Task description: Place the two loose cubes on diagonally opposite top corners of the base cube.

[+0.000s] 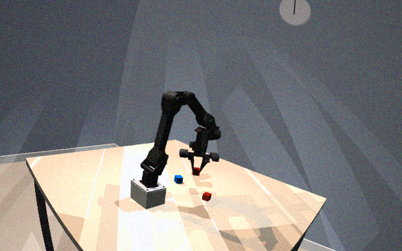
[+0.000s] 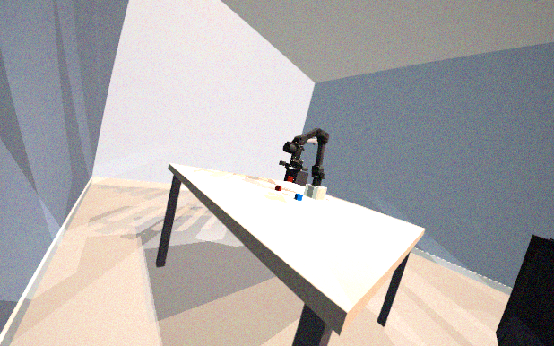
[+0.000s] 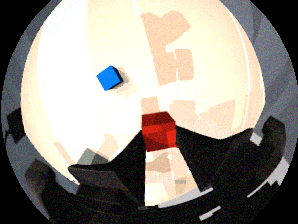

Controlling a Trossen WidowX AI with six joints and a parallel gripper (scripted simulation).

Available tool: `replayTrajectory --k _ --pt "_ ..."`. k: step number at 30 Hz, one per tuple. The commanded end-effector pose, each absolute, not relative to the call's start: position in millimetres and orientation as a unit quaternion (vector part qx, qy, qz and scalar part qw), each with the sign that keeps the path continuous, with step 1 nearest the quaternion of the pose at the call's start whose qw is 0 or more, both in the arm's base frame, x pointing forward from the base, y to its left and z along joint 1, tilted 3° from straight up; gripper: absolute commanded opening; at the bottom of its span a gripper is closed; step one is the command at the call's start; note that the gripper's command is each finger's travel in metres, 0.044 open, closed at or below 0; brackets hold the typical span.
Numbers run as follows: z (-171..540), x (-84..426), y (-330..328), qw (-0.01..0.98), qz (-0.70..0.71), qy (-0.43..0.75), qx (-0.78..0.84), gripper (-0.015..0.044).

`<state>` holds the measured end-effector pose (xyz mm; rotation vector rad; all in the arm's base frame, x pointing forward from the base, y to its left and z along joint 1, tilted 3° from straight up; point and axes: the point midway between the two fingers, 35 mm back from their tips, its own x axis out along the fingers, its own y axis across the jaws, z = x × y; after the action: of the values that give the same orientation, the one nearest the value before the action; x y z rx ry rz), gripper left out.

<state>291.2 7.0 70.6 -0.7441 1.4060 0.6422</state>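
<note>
My gripper (image 1: 196, 170) (image 3: 157, 129) is shut on a red cube (image 1: 196, 171) (image 2: 289, 178) (image 3: 159, 135) and holds it above the table. The blue cube (image 1: 178, 179) (image 2: 298, 196) (image 3: 109, 78) sits on the table, between the held cube and the arm's mount in the top view, and at the upper left in the wrist view. A second red cube (image 1: 207, 196) (image 2: 278, 187) sits on the table, nearer to the top view than the gripper is. It does not show in the wrist view.
The arm's grey box mount (image 1: 155, 199) (image 2: 318, 192) stands on the table (image 1: 101, 227) (image 2: 328, 242) to the left of the cubes in the top view. A dark stand (image 2: 543, 291) with another dark device on it is at the far right of the exterior view.
</note>
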Motion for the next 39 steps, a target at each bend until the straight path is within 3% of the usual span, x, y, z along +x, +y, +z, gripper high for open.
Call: replayTrajectory --k 1,8,39 --pt "82.6 290.3 7.9 0.658 0.282 0.617 -0.327 0.0105" --pt "89.3 288.5 10.7 0.665 0.269 0.623 -0.313 0.0105" --pt "67.0 289.4 65.9 0.734 -0.023 0.679 0.005 0.0105"
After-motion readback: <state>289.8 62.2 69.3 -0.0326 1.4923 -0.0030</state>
